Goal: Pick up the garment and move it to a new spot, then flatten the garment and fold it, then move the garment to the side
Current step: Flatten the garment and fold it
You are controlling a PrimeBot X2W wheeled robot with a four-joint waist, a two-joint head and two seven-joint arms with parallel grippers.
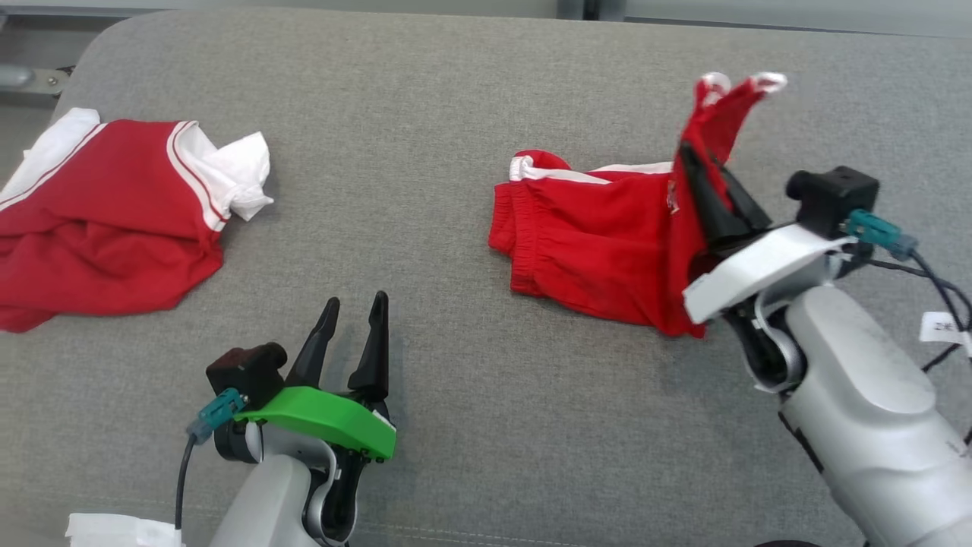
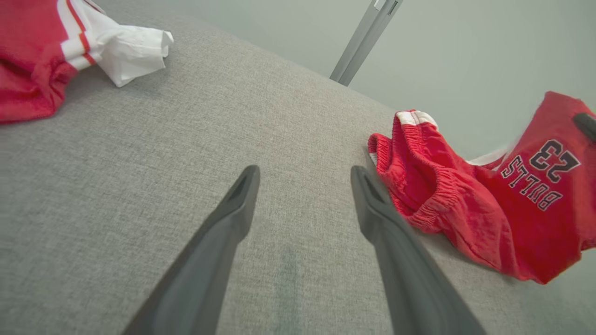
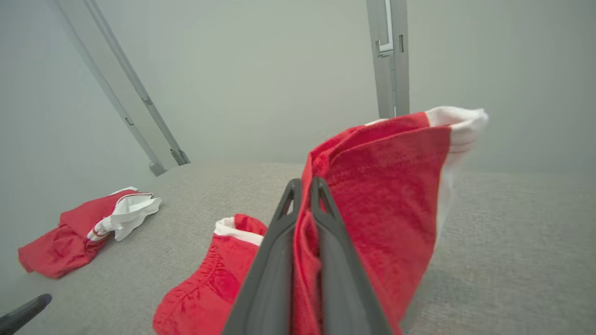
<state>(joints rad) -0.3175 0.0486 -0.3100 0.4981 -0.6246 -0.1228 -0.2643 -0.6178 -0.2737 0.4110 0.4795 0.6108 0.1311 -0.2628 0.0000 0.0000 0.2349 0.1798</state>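
At the upper left of the head view, a crumpled red jersey with white striped trim [image 1: 106, 220] lies slack on the grey woven cushion surface [image 1: 456, 395]. At the lower left, the left gripper [image 1: 355, 300] stands released, its dark tapered fingers spread over bare weave. Right of centre, the red fabric shorts with white hem and gathered elastic waistband [image 1: 592, 243] rest rumpled, one leg raised in a peak. The right gripper [image 1: 702, 163] is clenched on that raised fold. In the right wrist view, a pale wall [image 3: 279, 70] and grey metal posts [image 3: 391, 56] stand behind the cushion.
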